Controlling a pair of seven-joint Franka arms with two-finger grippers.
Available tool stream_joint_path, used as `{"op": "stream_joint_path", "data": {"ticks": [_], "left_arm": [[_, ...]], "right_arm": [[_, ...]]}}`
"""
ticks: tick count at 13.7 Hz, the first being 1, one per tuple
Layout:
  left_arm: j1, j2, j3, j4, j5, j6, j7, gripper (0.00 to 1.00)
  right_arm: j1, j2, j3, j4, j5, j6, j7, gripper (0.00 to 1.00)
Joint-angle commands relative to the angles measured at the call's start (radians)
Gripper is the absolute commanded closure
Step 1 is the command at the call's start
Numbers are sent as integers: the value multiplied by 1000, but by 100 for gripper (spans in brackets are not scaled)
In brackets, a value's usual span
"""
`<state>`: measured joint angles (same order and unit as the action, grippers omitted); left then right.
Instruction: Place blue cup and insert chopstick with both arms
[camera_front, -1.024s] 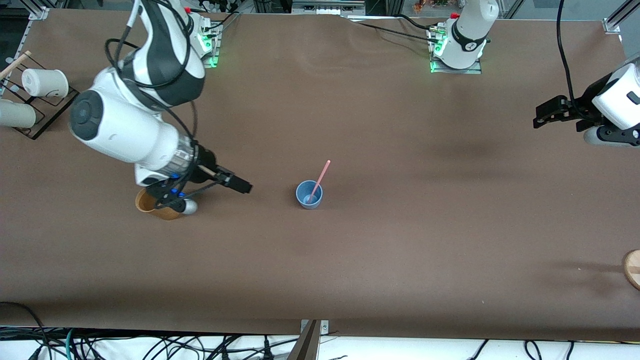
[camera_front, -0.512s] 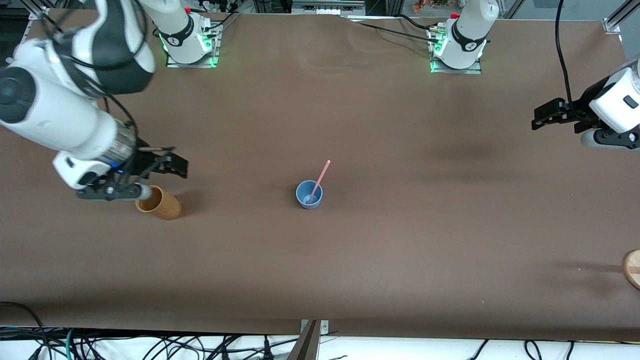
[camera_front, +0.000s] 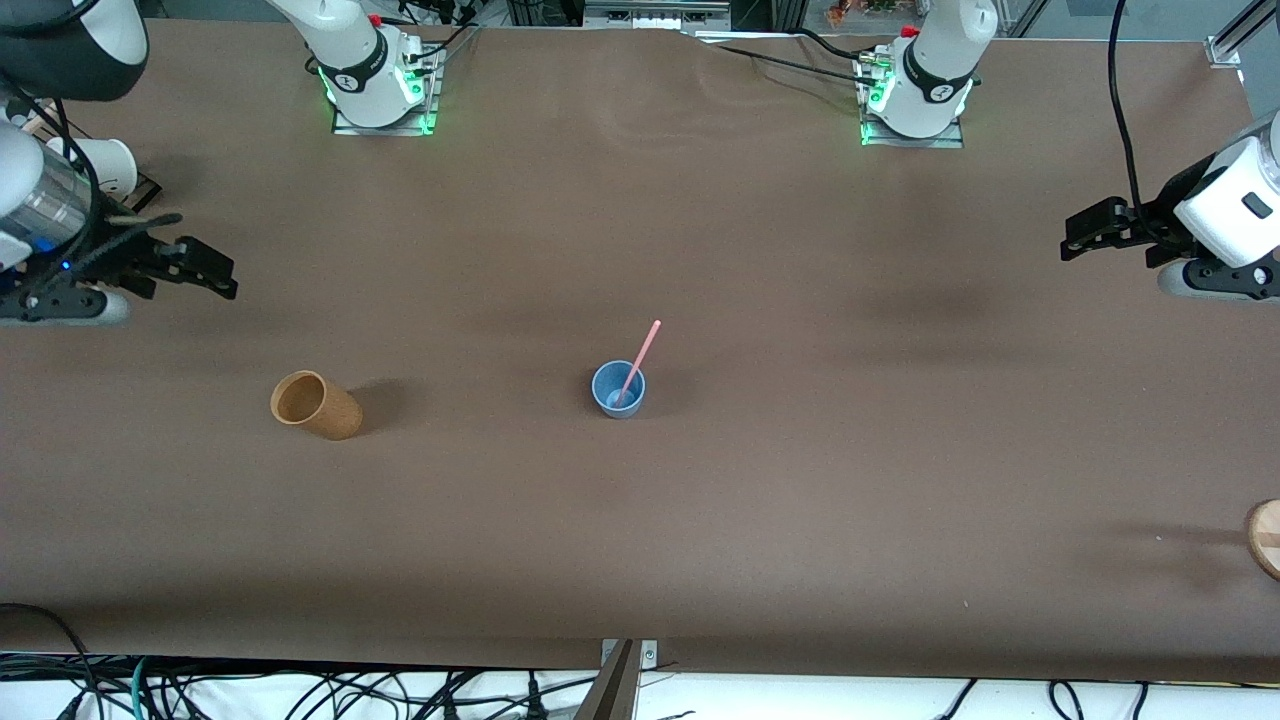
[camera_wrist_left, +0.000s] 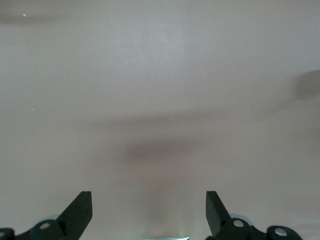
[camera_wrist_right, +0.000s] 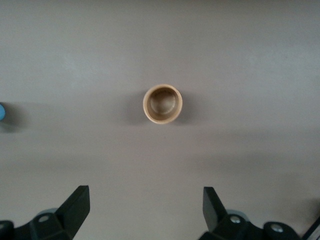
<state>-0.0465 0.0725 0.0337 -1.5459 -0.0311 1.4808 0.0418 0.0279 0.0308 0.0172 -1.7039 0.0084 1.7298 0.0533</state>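
The blue cup (camera_front: 618, 390) stands upright near the middle of the table. The pink chopstick (camera_front: 642, 354) leans in it, its lower end inside and its upper end sticking out over the rim. My right gripper (camera_front: 213, 275) hangs open and empty over the right arm's end of the table, well away from the blue cup. In the right wrist view its fingers (camera_wrist_right: 76, 202) are spread wide, and a sliver of the blue cup (camera_wrist_right: 1, 112) shows at the edge. My left gripper (camera_front: 1075, 237) waits open and empty over the left arm's end; the left wrist view shows its gripper (camera_wrist_left: 149, 200) over bare table.
An orange-brown cup (camera_front: 315, 405) stands upright toward the right arm's end, seen from above in the right wrist view (camera_wrist_right: 162, 104). A white cup (camera_front: 100, 165) lies on a black rack (camera_front: 140, 190) at that end. A wooden disc (camera_front: 1266, 537) sits at the left arm's edge.
The right arm has swung away from beside the orange-brown cup out to its own end of the table, uncovering that cup. The left arm has barely moved. Cup and chopstick are unmoved.
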Motion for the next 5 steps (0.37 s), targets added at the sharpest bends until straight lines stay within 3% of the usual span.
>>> {"op": "stream_joint_path", "data": {"ticks": [1, 5], "left_arm": [[-7, 7, 3, 20, -15, -4, 13, 0], [-7, 7, 3, 20, -16, -4, 13, 0]], "right_arm": [[-26, -66, 35, -83, -8, 4, -6, 0], [-10, -66, 30, -83, -4, -10, -4, 0]]}}
